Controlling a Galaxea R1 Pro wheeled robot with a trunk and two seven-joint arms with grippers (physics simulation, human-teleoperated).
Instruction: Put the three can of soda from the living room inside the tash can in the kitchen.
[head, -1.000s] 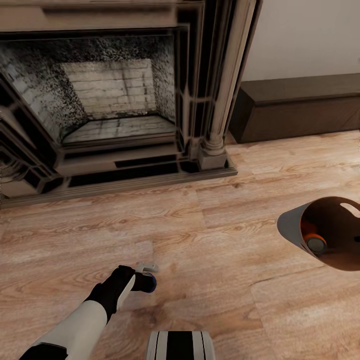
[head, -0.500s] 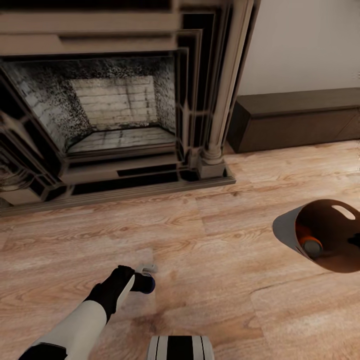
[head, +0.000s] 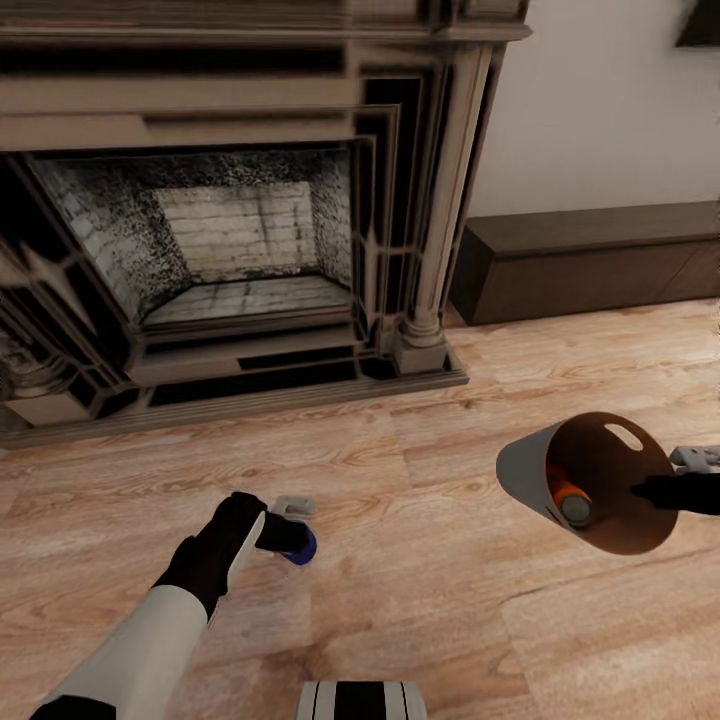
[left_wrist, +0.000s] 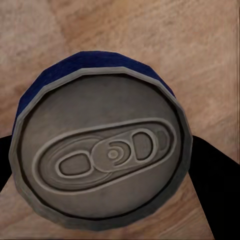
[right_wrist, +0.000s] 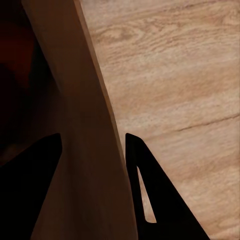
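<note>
The left claw (head: 290, 532) is closed on the blue can (head: 302, 545), held low over the wood floor (head: 400, 620). From the left wrist view the can's grey top (left_wrist: 102, 152) faces the camera with a dark finger on each side of it, so it is gripped by its body and ready to be dropped in end first.

To the right, the right claw (head: 668, 490) pinches the rim of the bin (head: 520, 470): in the right wrist view the bin wall (right_wrist: 85, 150) runs between its two fingers. The bin hangs tilted, mouth towards the robot, probably so the left arm can reach in. An orange can (head: 568, 497) already lies inside against the lower wall.

Beyond stand the dark fireplace (head: 240, 230) and a long low cabinet (head: 590, 255) by the wall, so this is still the living room.
</note>
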